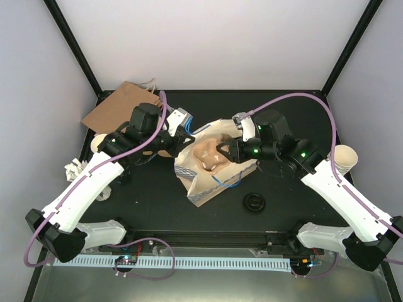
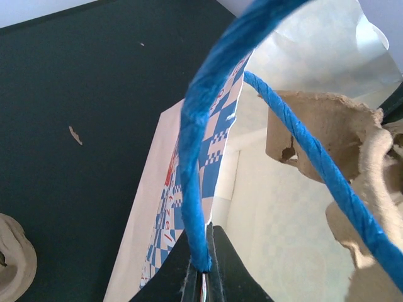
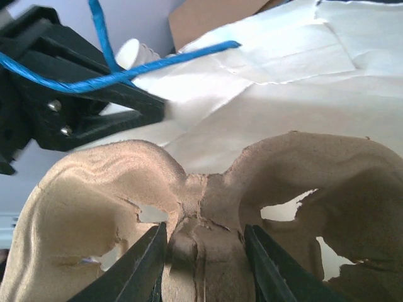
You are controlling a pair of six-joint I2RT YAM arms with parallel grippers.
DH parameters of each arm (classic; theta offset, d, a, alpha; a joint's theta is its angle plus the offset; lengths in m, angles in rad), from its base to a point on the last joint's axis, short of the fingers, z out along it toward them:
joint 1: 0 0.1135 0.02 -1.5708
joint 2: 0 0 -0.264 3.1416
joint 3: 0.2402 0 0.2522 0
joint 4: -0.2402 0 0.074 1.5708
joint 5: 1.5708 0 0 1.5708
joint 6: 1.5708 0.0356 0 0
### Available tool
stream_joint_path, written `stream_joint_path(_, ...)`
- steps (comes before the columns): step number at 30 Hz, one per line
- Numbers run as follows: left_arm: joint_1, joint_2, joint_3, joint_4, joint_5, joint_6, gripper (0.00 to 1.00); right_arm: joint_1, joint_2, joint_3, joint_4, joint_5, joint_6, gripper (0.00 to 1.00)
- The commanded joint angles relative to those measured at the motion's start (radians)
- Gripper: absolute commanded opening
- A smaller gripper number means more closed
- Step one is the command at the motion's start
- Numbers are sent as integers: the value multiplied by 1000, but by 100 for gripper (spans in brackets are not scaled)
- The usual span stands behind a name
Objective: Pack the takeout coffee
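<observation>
The blue-and-white checked paper bag (image 1: 211, 179) lies open in the middle of the table. My left gripper (image 1: 184, 139) is shut on its blue rope handle (image 2: 192, 157) at the bag's rim (image 2: 204, 267). My right gripper (image 1: 220, 153) grips the middle ridge of a brown pulp cup carrier (image 3: 201, 207), and holds it in the bag's mouth (image 3: 204, 267). The carrier also shows in the left wrist view (image 2: 327, 132). A round black lid (image 1: 254, 202) sits on the table in front of the bag; I cannot tell whether a cup is under it.
Cream cups without lids stand at the right table edge (image 1: 345, 160) and the left edge (image 1: 97, 143). A flat brown paper bag (image 1: 123, 107) lies at the back left. A beige pulp piece (image 2: 9, 258) lies left of the bag. The frame's black posts stand at the corners.
</observation>
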Motion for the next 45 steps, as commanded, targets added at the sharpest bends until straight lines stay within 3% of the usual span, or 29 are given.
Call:
stream_joint_path(1,-14,-21,37,-17,22,27,2,-4,-5,40,-82,111,-98,34)
stream_joint_path(7,-17,-18,61,-31,30,37,2,22,56,92,-206,324,-210,28)
stream_joint_path(20,-38,27,107,-30,89,-34,2,245,122,20,-133,583,-241,30)
stream_joint_path(33,-42,51,109,-23,100,-81,2,277,191,-114,-112,594,-196,34)
stream_joint_path(45,-111,31,128,-24,96,-16,1,274,247,-68,-148,597,-152,35)
